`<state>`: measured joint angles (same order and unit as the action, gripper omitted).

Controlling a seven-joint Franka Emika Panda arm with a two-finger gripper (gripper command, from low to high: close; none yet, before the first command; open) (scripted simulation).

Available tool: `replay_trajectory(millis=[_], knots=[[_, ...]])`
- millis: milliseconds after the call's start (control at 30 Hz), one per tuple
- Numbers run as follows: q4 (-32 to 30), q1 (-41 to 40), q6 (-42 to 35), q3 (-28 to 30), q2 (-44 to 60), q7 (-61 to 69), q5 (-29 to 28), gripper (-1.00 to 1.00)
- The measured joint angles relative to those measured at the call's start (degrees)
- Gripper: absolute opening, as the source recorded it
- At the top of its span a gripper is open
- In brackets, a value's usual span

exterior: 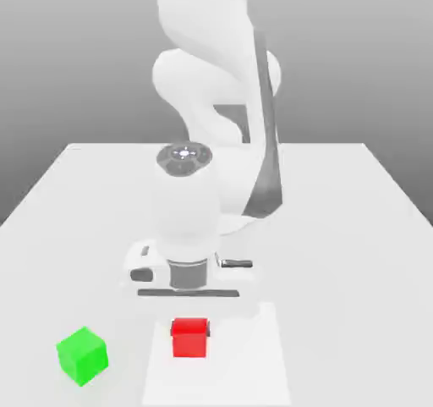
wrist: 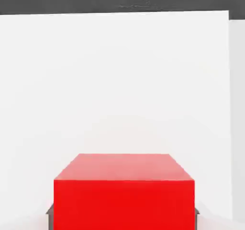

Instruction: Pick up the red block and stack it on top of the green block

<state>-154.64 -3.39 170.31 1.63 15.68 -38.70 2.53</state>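
Observation:
The red block (exterior: pixel 190 338) sits near the table's front, directly under my gripper (exterior: pixel 190 319), whose white hand hangs just above it. In the hand view the red block (wrist: pixel 123 195) looms large, and a dark fingertip sliver (wrist: pixel 49 211) presses against each of its two sides, so the jaws are shut on it. I cannot tell whether the block rests on the table or hangs just above it. The green block (exterior: pixel 82 355) stands by itself on the table, toward the exterior view's left of the red one, about two block widths away.
The white table (exterior: pixel 355 228) spreads wide around both blocks, with its far edge near the grey backdrop. The arm's base and bent links (exterior: pixel 220 101) rise behind the hand. A paler rectangular patch (exterior: pixel 254 363) lies on the table around the red block.

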Motion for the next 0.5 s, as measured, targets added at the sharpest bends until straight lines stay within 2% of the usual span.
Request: replay_trajectory(millis=[233,433,500], knots=[[-1.60,0.21,-10.07,0.92,-11.68,-1.33,-1.99,-1.00],[8.97,-11.72,-19.82,6.17,-10.78,10.87,-1.04,-1.00],[10.80,-12.93,-18.86,6.26,-7.96,13.32,-0.18,-1.00]])
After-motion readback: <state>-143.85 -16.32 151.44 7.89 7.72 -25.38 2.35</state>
